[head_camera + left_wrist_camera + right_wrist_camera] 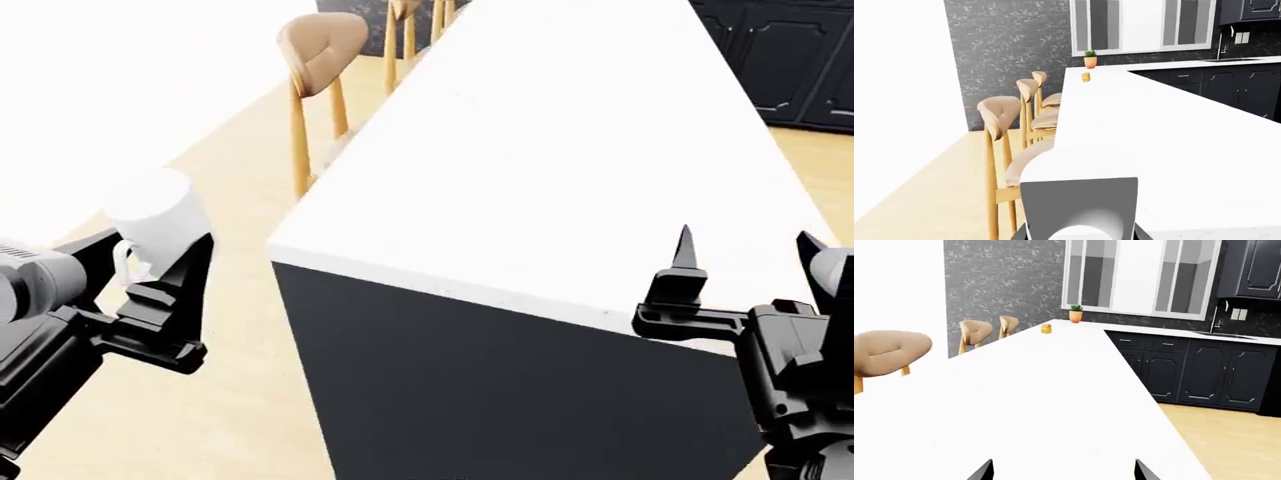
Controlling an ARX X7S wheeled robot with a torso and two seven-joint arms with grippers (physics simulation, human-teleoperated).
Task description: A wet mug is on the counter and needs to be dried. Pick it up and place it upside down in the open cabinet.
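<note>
The white mug (156, 218) hangs in the air left of the counter (561, 150), over the wooden floor. My left gripper (158, 245) is shut on it, one dark finger on each side, and its thin handle shows between them. In the left wrist view the mug (1079, 207) fills the near edge as a grey-white shape. My right gripper (747, 245) stands open over the counter's near right corner, nothing between its fingertips (985, 469). The open cabinet is out of view.
Wooden bar stools (320, 45) line the counter's left side. A potted plant (1090, 59) and a small yellow object (1085, 77) sit at the counter's far end. Dark panelled-door cabinets (1201, 370) with a sink run along the right wall.
</note>
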